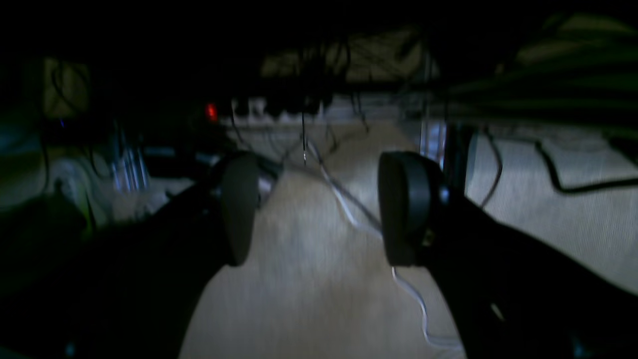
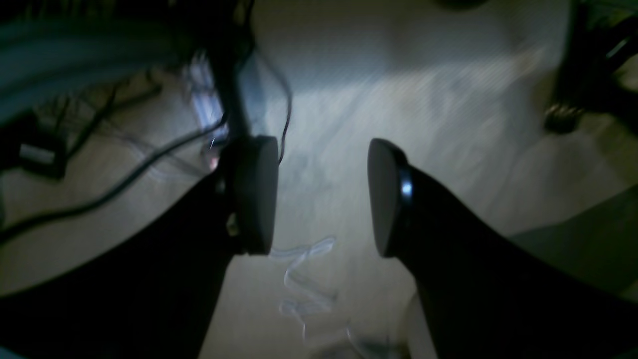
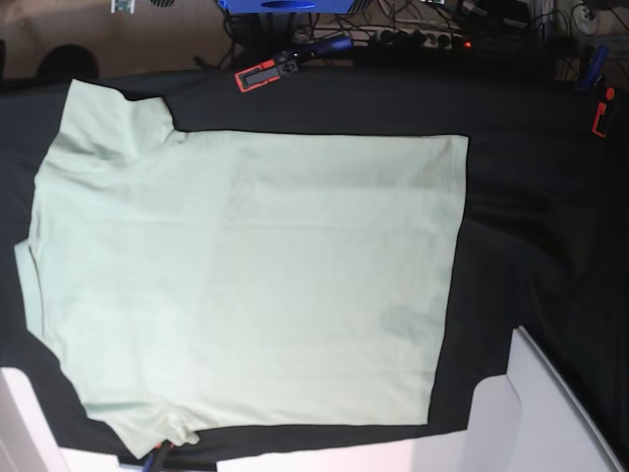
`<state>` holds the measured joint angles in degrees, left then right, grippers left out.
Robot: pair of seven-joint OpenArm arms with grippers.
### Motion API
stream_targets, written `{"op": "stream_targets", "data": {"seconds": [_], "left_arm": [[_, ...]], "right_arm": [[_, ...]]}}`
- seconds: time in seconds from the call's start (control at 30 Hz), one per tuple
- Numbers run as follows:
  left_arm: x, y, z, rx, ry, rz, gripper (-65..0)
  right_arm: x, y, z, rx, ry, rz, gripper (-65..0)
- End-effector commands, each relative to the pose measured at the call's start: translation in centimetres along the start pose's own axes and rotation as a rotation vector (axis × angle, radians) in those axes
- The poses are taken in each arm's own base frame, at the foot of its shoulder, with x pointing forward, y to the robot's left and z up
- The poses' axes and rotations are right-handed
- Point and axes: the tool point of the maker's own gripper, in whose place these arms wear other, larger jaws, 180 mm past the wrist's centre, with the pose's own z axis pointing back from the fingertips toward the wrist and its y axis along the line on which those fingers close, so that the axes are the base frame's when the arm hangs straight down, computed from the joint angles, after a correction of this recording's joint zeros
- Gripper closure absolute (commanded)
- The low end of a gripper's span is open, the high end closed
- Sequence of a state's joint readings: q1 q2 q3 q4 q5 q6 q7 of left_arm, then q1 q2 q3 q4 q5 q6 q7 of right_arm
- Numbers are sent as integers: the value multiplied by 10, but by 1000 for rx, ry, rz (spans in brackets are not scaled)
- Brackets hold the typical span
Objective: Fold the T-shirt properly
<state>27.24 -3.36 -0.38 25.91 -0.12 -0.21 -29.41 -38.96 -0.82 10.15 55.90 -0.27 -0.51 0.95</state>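
Base view: T-shirt point(image 3: 256, 285) spread flat and unfolded on black table cloth point(image 3: 531, 216), collar end toward that view's left, hem toward its right, one sleeve at top left and one at bottom left. Looks thin, soft and light; likely to sag and drag rather than hold a shape, and to slide easily on the cloth. Best pinched at hem corners or sleeve edges, two layers together. Red clamps point(image 3: 263, 75) at the far table edge, white panels at the near corners, cables and a power strip beyond. Wrist views, dim and blurred: left gripper point(image 1: 319, 209) and right gripper point(image 2: 321, 197) both parted with nothing between the pads, pointing at pale floor strewn with cables, well away from the shirt.
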Motion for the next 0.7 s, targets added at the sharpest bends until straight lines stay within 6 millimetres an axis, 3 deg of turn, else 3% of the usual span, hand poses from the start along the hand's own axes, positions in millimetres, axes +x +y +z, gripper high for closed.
{"op": "stream_targets", "data": {"seconds": [0.0,0.13,0.4,0.53,0.6,0.67], "left_arm": [[-5,7,10,13,-19,-11,-380],[6,10,11,14,-87,-16,-380],[-15,7,-13,14,162,-8,-385],[-27,6,-17,11,273,-9,-386],[-36,5,-19,8,336,-8,-386],[-42,3,-18,5,359,-6,-386]], "right_arm": [[-5,4,11,8,-7,-8,-284],[-3,5,17,10,-3,-5,-284],[-35,29,-25,50,192,-26,-303],[-46,35,-40,64,278,-23,-453],[-44,48,-44,128,298,-29,-519],[-44,65,-43,216,306,-35,-514]]}}
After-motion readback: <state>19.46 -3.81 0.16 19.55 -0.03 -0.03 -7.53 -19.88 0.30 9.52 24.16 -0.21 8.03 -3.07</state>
